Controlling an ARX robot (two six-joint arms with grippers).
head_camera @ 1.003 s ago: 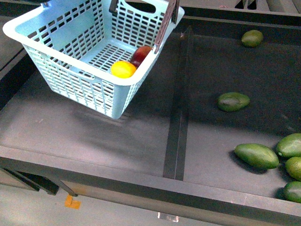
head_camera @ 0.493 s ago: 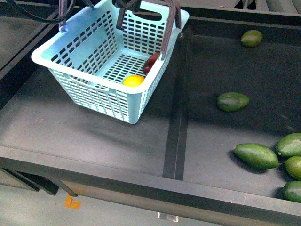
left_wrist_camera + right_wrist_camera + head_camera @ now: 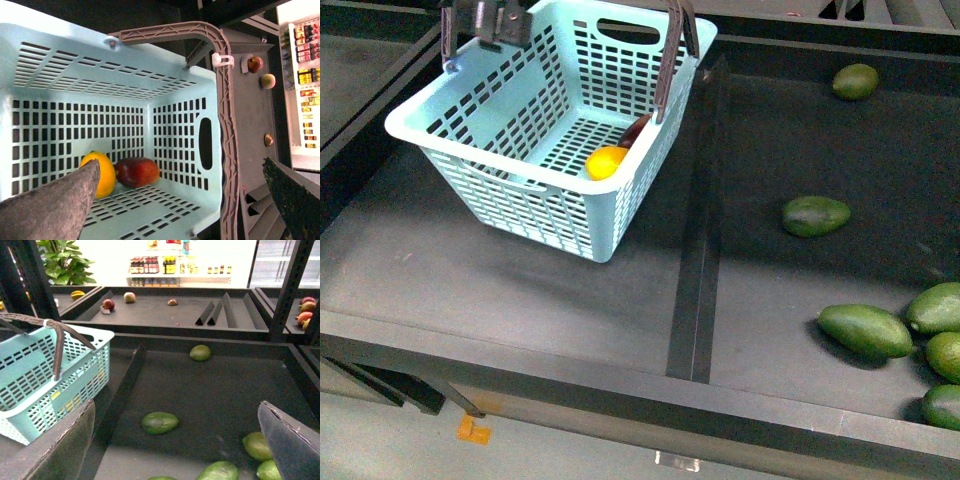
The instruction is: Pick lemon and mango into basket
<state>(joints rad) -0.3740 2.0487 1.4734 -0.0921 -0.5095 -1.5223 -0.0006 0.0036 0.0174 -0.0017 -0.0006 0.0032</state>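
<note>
The turquoise basket (image 3: 520, 150) stands on the left shelf bay. Inside it lie the yellow lemon (image 3: 606, 162) and the dark red mango (image 3: 638, 130), touching in one corner. In the left wrist view the lemon (image 3: 102, 172) and the mango (image 3: 137, 171) rest on the slotted floor. My left gripper (image 3: 175, 200) is open above the basket (image 3: 100, 115). One brown handle (image 3: 225, 125) runs between its fingers and touches neither. Part of this arm shows at the basket's far rim (image 3: 485, 22). My right gripper (image 3: 175, 450) is open and empty over the right bay.
A raised divider (image 3: 695, 270) separates the bays. Several dark green oval fruits lie in the right bay, such as one in the middle (image 3: 815, 215), one at the back (image 3: 856, 81) and a cluster at the front right (image 3: 865, 330). The basket also shows in the right wrist view (image 3: 30, 385).
The basket has moved right and come level. The lemon and mango have stayed inside it by the right wall. The left arm is still in view at its far rim.
</note>
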